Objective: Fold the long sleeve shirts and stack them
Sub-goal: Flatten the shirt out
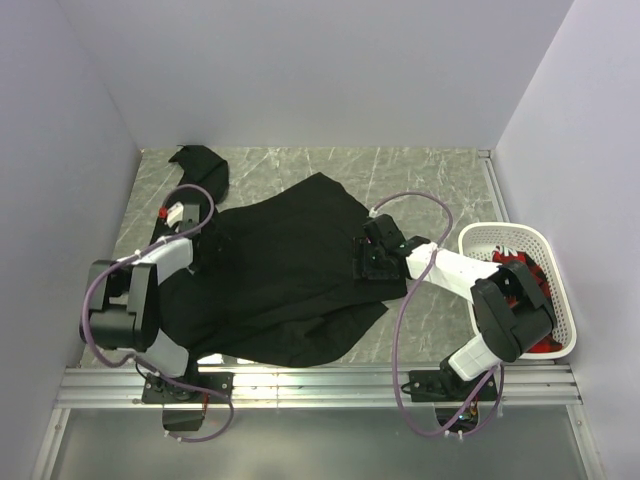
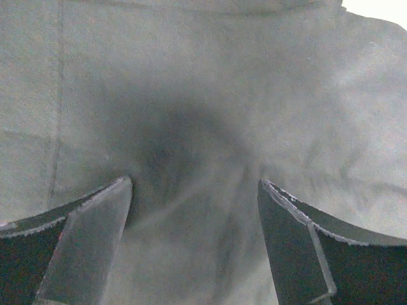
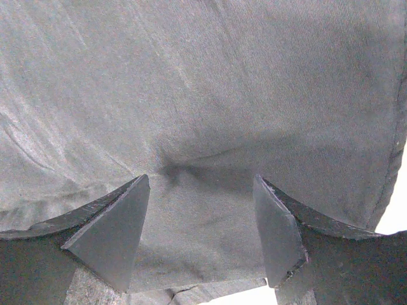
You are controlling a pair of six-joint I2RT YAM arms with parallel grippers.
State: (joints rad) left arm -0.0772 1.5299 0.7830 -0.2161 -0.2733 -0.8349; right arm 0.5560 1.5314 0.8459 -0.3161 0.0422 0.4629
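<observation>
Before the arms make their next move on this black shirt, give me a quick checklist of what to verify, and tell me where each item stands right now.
1. Left gripper open: ok, jaws spread over the black shirt, nothing pinched.
2. Right gripper open: ok, jaws spread, a small wrinkle of cloth between them.
3. Fingertips pressing on the cloth: cannot tell from either wrist view.
4. Shirt lying flat: not ok, it is rumpled, with one sleeve bunched at the far left.
5. Shirt clear of the white basket: ok, bare table shows between them.
</observation>
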